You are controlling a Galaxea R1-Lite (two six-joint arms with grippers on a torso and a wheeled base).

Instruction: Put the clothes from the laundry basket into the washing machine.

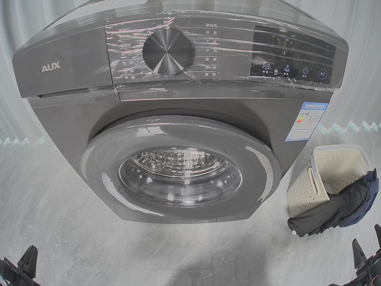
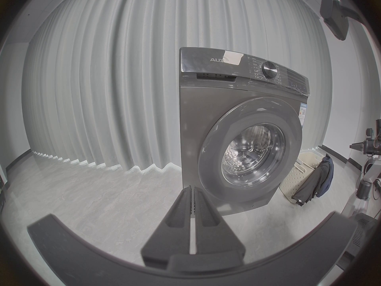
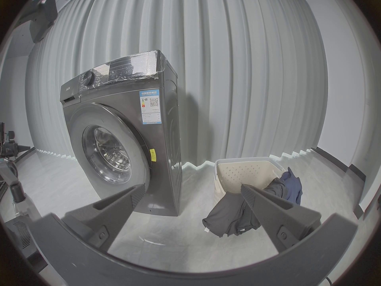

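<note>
The grey washing machine (image 1: 79, 112) stands in front of me with its round glass door (image 1: 180, 175) closed; the door (image 2: 254, 153) also faces the left wrist view. To its right on the floor sits the cream laundry basket (image 1: 305, 187). A dark grey garment (image 1: 337, 211) and a navy one (image 1: 371, 199) hang over its front rim onto the floor. My left gripper (image 2: 192, 197) is low, to the left of the machine, shut on nothing. My right gripper (image 3: 192, 187) is open and empty, a short way in front of the basket (image 3: 246, 171) and the dark garment (image 3: 230, 215).
A pleated white curtain (image 2: 99, 100) runs behind the machine. Bare grey floor (image 1: 178, 251) lies between me and the machine. A wall with a dark skirting (image 3: 337, 163) closes the room beyond the basket.
</note>
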